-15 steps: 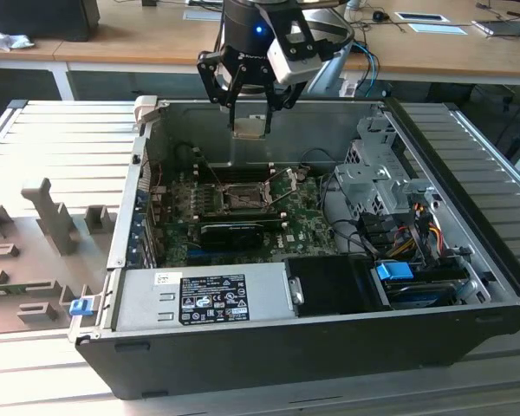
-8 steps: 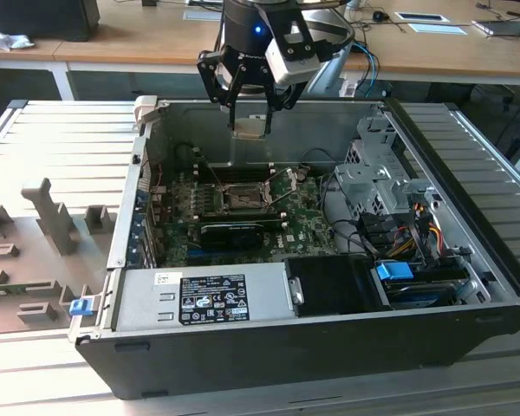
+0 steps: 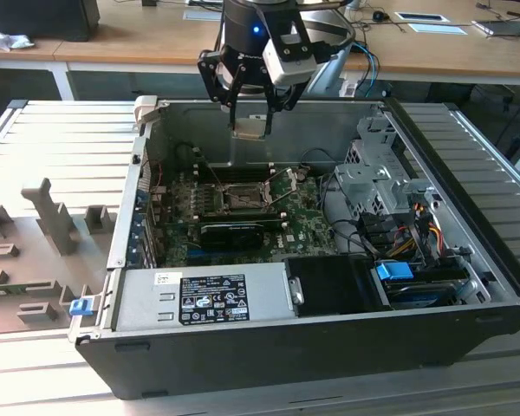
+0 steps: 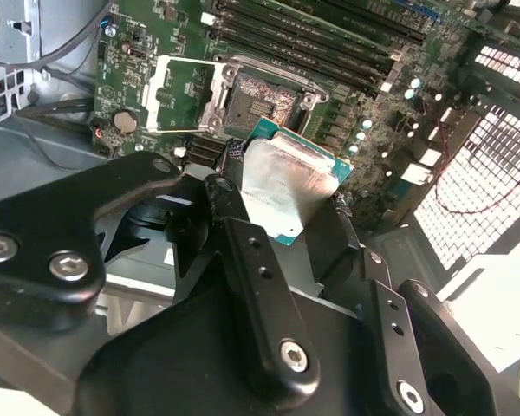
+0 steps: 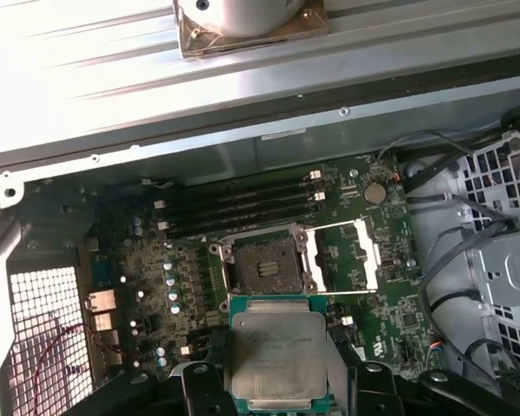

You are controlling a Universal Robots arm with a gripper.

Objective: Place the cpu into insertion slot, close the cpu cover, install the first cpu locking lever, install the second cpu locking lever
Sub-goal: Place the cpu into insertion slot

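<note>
Ribbed metal table [image 3: 61, 130] bears open computer case [image 3: 269, 347], grey fixtures [image 3: 52, 217].

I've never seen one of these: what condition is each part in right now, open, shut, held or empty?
pincer, shut on the cpu.
cpu, held in the air, not seated.
insertion slot, empty, pin field exposed.
cpu cover, swung open beside the slot.
computer case, open, insides exposed.

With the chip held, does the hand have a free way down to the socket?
Probably yes: the hand holds the chip above the open case, the cover lies swung open beside the socket, and nothing sits over the pin field.
</note>
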